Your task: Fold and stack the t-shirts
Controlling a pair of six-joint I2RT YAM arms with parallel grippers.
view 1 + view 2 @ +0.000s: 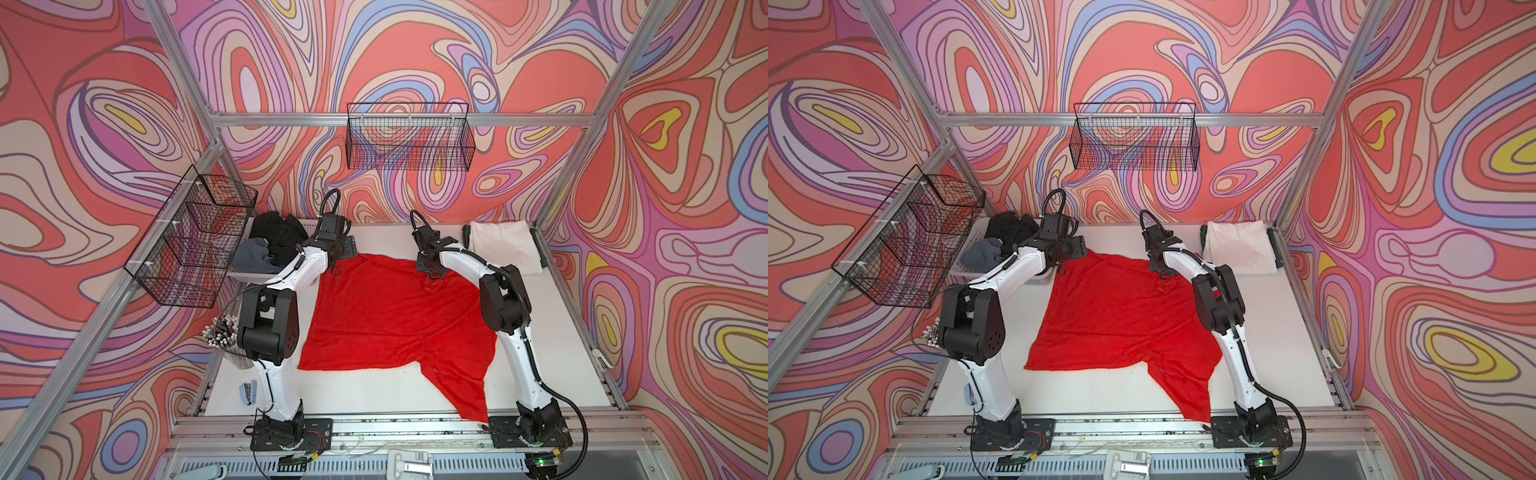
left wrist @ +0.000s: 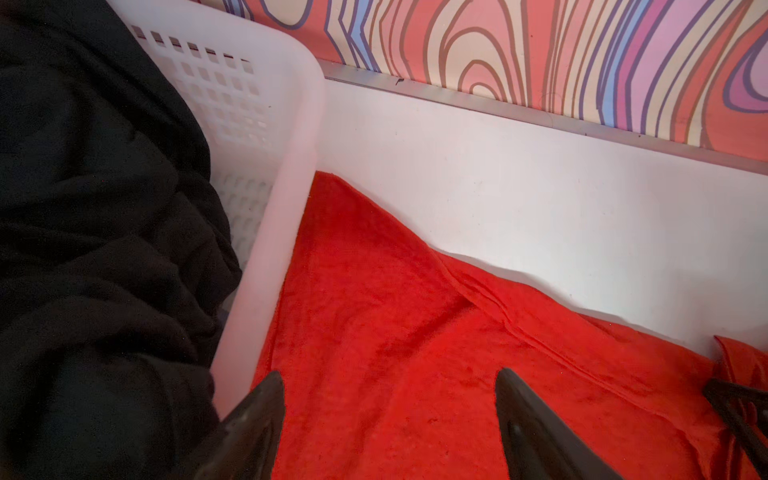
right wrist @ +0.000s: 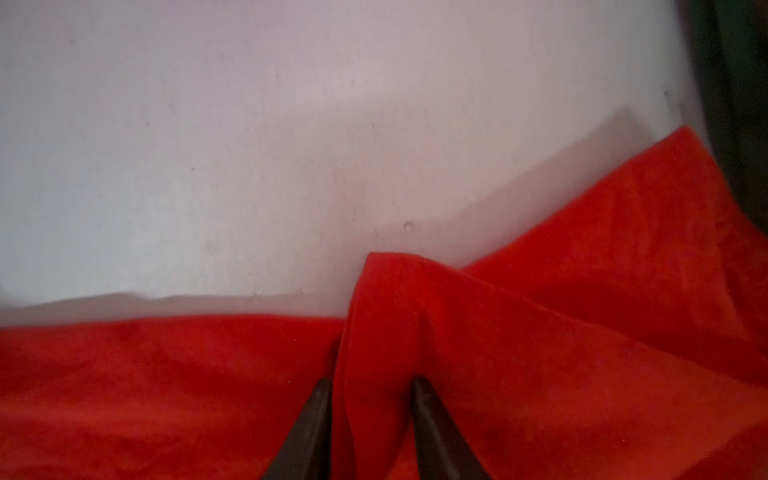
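A large red t-shirt [image 1: 390, 316] [image 1: 1121, 320] lies spread on the white table [image 1: 557, 332], one sleeve trailing toward the front edge. My left gripper [image 1: 334, 271] [image 2: 390, 374] hovers open over the shirt's far left corner [image 2: 374, 291], with nothing between its fingers. My right gripper [image 1: 434, 275] [image 3: 370, 380] is shut on a raised fold of the red t-shirt [image 3: 386, 316] at its far edge. A folded white t-shirt [image 1: 505, 247] rests on a dark green one [image 1: 466, 235] at the back right. Black [image 1: 276, 235] and grey [image 1: 253, 257] shirts fill the basket.
The white perforated basket [image 1: 245, 275] [image 2: 270, 166] stands at the back left, touching the red shirt's corner. Black wire baskets hang on the back wall [image 1: 409, 137] and the left frame [image 1: 195, 237]. A cup of white-tipped sticks [image 1: 222, 332] and a stapler [image 1: 248, 392] sit left of the left arm.
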